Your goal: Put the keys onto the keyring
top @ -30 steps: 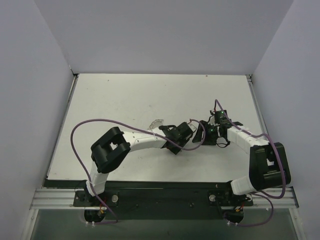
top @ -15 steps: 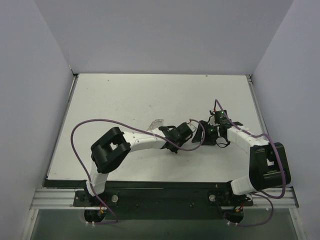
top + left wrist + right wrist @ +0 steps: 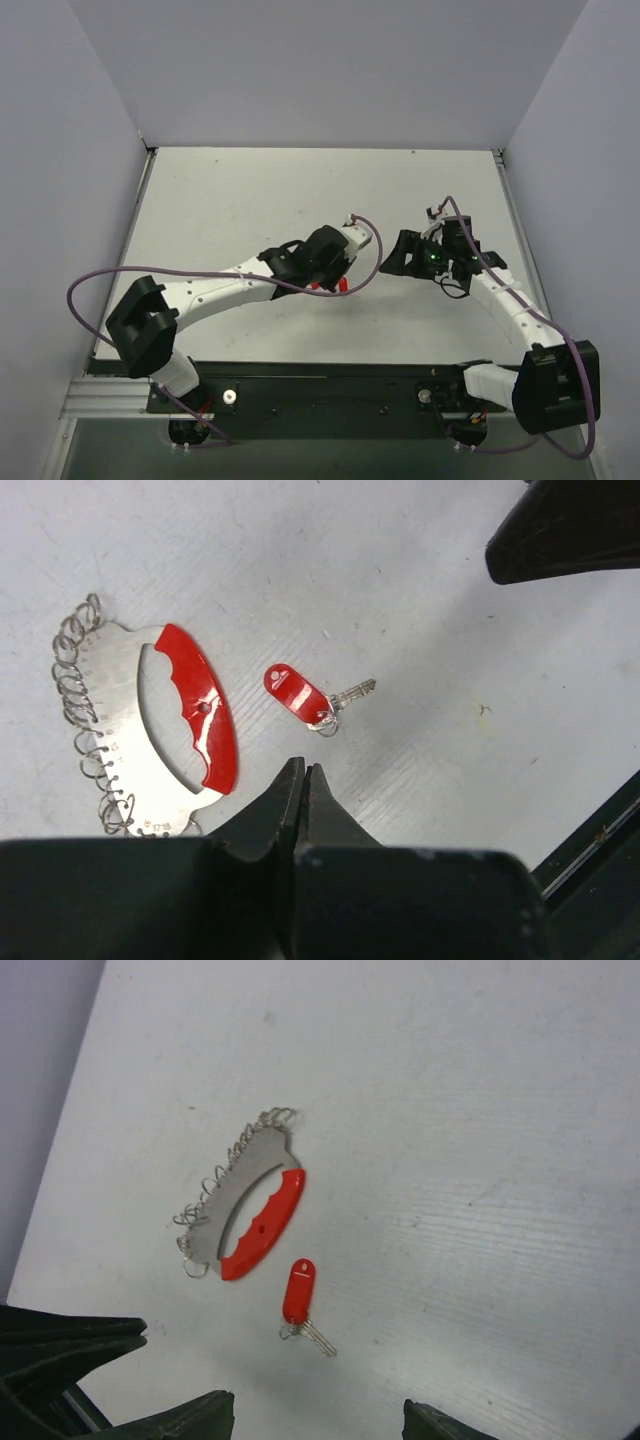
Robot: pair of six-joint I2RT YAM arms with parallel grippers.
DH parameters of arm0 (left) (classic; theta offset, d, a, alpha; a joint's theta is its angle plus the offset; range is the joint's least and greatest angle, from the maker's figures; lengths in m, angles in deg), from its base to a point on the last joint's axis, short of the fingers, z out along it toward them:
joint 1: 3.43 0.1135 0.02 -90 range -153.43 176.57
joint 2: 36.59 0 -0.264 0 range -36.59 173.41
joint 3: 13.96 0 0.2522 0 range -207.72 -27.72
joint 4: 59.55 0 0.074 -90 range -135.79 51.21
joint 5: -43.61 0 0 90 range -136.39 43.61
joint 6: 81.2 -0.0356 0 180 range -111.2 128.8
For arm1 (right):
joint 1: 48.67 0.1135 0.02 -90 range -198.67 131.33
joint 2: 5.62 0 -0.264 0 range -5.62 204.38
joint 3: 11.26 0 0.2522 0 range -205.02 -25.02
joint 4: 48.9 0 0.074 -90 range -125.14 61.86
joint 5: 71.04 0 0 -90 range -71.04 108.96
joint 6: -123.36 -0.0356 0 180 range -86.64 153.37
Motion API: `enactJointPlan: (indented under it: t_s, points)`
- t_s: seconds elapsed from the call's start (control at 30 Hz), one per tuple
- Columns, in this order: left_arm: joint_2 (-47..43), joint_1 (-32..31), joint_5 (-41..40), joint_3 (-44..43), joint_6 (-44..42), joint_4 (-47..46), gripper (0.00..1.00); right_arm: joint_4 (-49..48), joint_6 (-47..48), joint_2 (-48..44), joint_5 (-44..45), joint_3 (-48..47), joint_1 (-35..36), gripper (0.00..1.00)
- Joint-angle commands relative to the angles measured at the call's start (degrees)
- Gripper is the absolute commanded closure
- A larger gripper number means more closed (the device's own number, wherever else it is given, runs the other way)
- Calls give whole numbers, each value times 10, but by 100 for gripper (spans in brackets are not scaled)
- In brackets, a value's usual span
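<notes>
While the left pincer [image 3: 303, 772] hangs with its jaws pressed together and holds nothing, the key [image 3: 300, 693] lies flat on the white surface [image 3: 420, 600] just beyond its tips, apart from them. Its red head points toward the keyring [image 3: 160, 730] and its thin silver shaft points away. A small wire loop sits where head and shaft meet. The key is not on the keyring: the two lie just beside each other with bare surface between them.

The keyring also lies flat. It is a grey crescent with a red grip along one side, and wire loops line its outer edge.

Seen from the right wrist, the right pincer [image 3: 318, 1408] is spread and nothing is between its fingers [image 3: 215, 1415]. It hovers over the surface, with the key nearest to it and the keyring beyond the key. A dark part of the left arm shows at the lower left corner of that view.

From above, both arms reach toward the middle of the surface, their pincers near each other but apart. Little red shows under the left one.
</notes>
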Motion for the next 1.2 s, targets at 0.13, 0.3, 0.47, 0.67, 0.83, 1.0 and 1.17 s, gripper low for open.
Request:
enactJointPlan:
  t_s: [0.13,0.3,0.47,0.67,0.83,1.0,1.17]
  points:
    - [12,-1,26,9,-20,-19,45,10,5,-62,12,-8,9,29]
    - [70,-24,-23,-18,-13,-6,30,21,-7,-59,71,2,5,27]
    - [135,-45,-78,-68,-10,26,29,22,-20,-45,94,14,-7,24]
    - [179,-52,-93,-82,-10,24,30,21,-20,-31,94,21,-15,23]
    - [195,-53,-99,-82,-8,8,38,20,-17,-26,89,26,-16,23]
    - [210,-53,-108,-87,-12,0,47,19,-15,-23,86,26,-16,23]
    - [217,-49,-104,-82,-14,-4,57,19,-14,-22,82,27,-17,24]
